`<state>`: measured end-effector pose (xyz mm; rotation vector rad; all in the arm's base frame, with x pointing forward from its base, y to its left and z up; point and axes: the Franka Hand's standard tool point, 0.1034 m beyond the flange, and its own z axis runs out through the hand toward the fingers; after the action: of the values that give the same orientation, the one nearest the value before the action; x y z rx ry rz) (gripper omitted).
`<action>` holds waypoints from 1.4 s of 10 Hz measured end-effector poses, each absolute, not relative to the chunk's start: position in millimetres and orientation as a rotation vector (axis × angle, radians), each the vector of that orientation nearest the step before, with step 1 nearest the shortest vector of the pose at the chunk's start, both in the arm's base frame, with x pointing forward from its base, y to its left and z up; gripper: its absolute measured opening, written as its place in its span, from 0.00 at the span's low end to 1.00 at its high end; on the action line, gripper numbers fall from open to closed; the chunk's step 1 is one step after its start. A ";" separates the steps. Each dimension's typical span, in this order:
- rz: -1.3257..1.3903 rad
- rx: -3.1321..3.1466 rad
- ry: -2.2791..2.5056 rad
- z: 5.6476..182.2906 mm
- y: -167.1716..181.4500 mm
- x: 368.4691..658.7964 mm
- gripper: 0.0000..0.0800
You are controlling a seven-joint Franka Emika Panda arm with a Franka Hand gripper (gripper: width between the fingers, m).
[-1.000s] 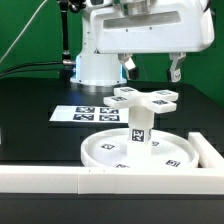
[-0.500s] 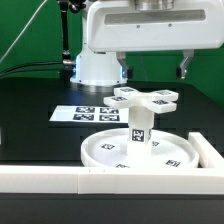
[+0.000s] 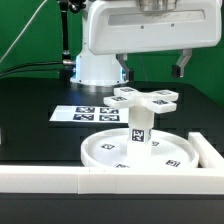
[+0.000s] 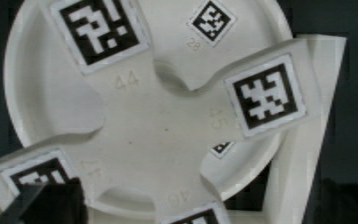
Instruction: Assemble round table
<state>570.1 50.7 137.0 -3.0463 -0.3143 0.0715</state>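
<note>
The round table stands joined near the front wall. Its large rimmed round disc [image 3: 100, 152] lies flat on the black table. The short post [image 3: 138, 125] stands upright on the disc's middle. The flat cross-shaped piece [image 3: 145, 97] sits on top of the post. My gripper [image 3: 153, 67] hangs open and empty above the cross-shaped piece, clear of it, one finger [image 3: 125, 68] to each side. The wrist view looks down on a tagged arm of the cross-shaped piece [image 4: 256, 95] with the disc [image 4: 78, 95] beneath it.
The marker board [image 3: 80, 113] lies flat behind the disc toward the exterior view's left. A long white wall [image 3: 50, 180] runs along the front and turns back at the exterior view's right [image 3: 210, 150]. The arm's base [image 3: 95, 65] stands at the back.
My gripper has kept its height above the cross-shaped piece and its fingers stand as wide apart as before. The table parts have not moved.
</note>
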 end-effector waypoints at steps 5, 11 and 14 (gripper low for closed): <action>0.075 -2.995 -0.906 136.5 51.7 570.8 0.81; 0.063 -2.717 -1.586 127.3 45.8 567.2 0.81; 0.072 -2.589 -1.782 119.5 40.4 565.5 0.81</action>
<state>565.5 40.4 119.5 -2.5889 -1.7817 0.0719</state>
